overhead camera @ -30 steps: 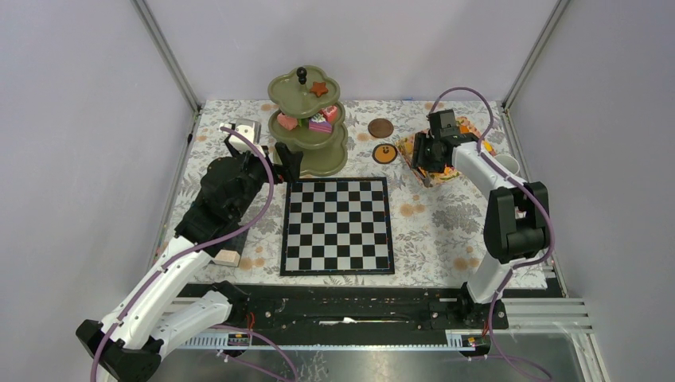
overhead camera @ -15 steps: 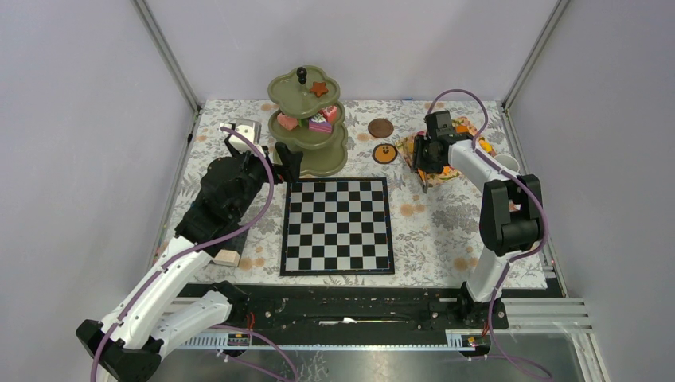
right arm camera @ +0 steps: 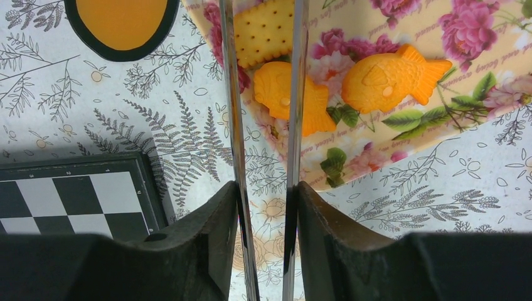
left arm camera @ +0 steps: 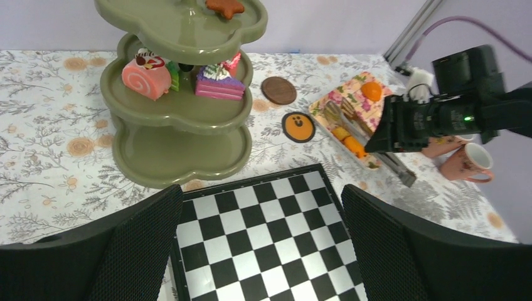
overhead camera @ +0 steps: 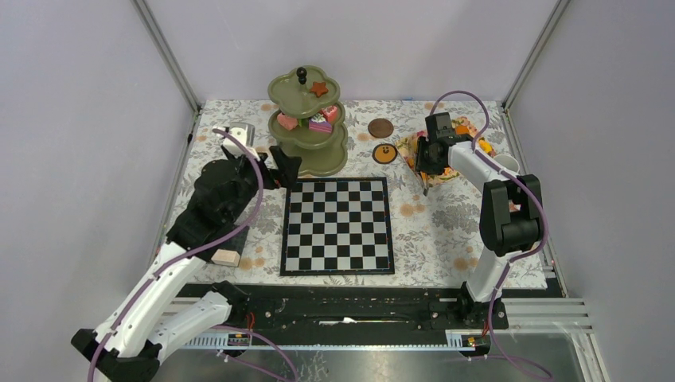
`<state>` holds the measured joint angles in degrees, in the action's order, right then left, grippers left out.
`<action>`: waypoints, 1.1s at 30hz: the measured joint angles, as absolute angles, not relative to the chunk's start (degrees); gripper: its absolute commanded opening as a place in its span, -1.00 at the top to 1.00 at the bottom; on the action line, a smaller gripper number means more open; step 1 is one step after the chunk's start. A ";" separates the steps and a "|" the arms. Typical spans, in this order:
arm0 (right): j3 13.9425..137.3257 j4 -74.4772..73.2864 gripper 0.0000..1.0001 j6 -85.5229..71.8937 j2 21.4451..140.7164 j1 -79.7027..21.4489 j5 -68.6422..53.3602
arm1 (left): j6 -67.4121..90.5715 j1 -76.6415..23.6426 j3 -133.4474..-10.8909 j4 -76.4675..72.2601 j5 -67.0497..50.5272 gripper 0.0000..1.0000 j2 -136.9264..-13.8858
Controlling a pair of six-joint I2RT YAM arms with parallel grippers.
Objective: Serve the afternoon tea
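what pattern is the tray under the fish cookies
The tray has pink roses and green leaves on cream, clearest in the right wrist view.

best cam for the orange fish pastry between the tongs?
Right wrist: the fish pastry sits mid-frame between the tongs, its shape and the tray clear. Left wrist shows only small orange shapes by the right tool. Top external: too small to make out.

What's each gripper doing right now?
Left gripper: open, holding nothing.
Right gripper: closed on the metal tongs, whose blades straddle an orange fish pastry.
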<state>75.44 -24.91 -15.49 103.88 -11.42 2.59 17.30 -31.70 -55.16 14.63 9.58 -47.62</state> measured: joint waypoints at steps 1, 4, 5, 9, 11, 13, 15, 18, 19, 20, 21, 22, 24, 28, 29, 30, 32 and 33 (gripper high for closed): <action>75.33 -24.77 0.31 -15.64 103.85 -11.42 2.57 | 17.96 -31.70 -55.64 15.51 9.15 -0.98 -47.05; 75.07 -24.53 0.35 -15.90 103.72 -11.40 2.57 | 19.90 -31.70 -58.13 18.31 7.94 -0.98 -44.82; 75.07 -24.49 0.36 -15.92 103.68 -11.42 2.57 | 20.29 -31.73 -58.87 18.81 7.75 -0.98 -44.23; 74.76 -24.36 0.39 -16.12 102.74 -11.42 2.57 | 22.85 -31.81 -61.36 20.99 7.07 -0.98 -41.85; 73.95 -23.97 0.41 -16.21 101.36 -11.40 2.57 | 24.08 -31.81 -61.36 21.52 6.70 -0.98 -40.51; 72.79 -23.57 0.42 -16.29 99.44 -11.40 2.57 | 25.36 -31.81 -61.36 22.00 6.61 -0.98 -39.66; 71.72 -23.33 0.44 -16.34 97.51 -11.40 2.59 | 26.26 -31.81 -61.36 22.24 6.66 -0.98 -39.31; 70.08 -22.94 0.46 -16.45 94.45 -11.40 2.59 | 27.57 -31.81 -61.47 22.61 7.07 -0.98 -39.27; 69.38 -22.59 0.46 -16.56 93.21 -11.40 2.59 | 27.77 -31.81 -61.69 22.81 7.40 -0.98 -39.35; 68.79 -22.35 0.46 -16.69 92.16 -11.40 2.57 | 27.92 -31.81 -62.08 22.90 7.81 -0.98 -39.51; 68.53 -22.31 0.46 -16.75 91.44 -11.40 2.57 | 27.94 -31.81 -62.61 22.92 8.29 -0.98 -39.51; 68.34 -22.24 0.46 -16.80 90.78 -11.38 2.55 | 27.92 -31.81 -63.02 22.87 8.69 -0.98 -39.57; 68.14 -22.15 0.46 -16.88 89.27 -11.38 2.35 | 27.40 -31.81 -64.34 23.07 9.82 -0.98 -39.88; 68.16 -21.91 0.46 -17.43 86.13 -11.38 -0.27 | 25.10 -31.81 -69.01 24.01 12.56 -0.98 -40.66; 68.23 -21.89 0.46 -17.87 85.30 -11.38 -1.91 | 24.51 -31.81 -70.32 24.01 13.15 -0.98 -40.80; 68.40 -21.78 0.46 -18.37 84.62 -11.51 -3.79 | 24.08 -31.83 -71.35 24.01 13.52 -0.98 -40.71; 69.49 -21.37 0.46 -19.44 83.79 -12.38 -7.07 | 23.59 -31.81 -72.84 23.90 13.74 -0.98 -40.38; 70.30 -21.19 0.45 -19.77 83.72 -13.26 -7.84 | 23.53 -31.81 -73.30 23.88 13.74 -0.98 -40.18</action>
<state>70.30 -21.19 -19.77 83.72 -13.26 -7.84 23.53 -31.81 -73.30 23.88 13.74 -40.18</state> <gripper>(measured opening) 0.414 0.990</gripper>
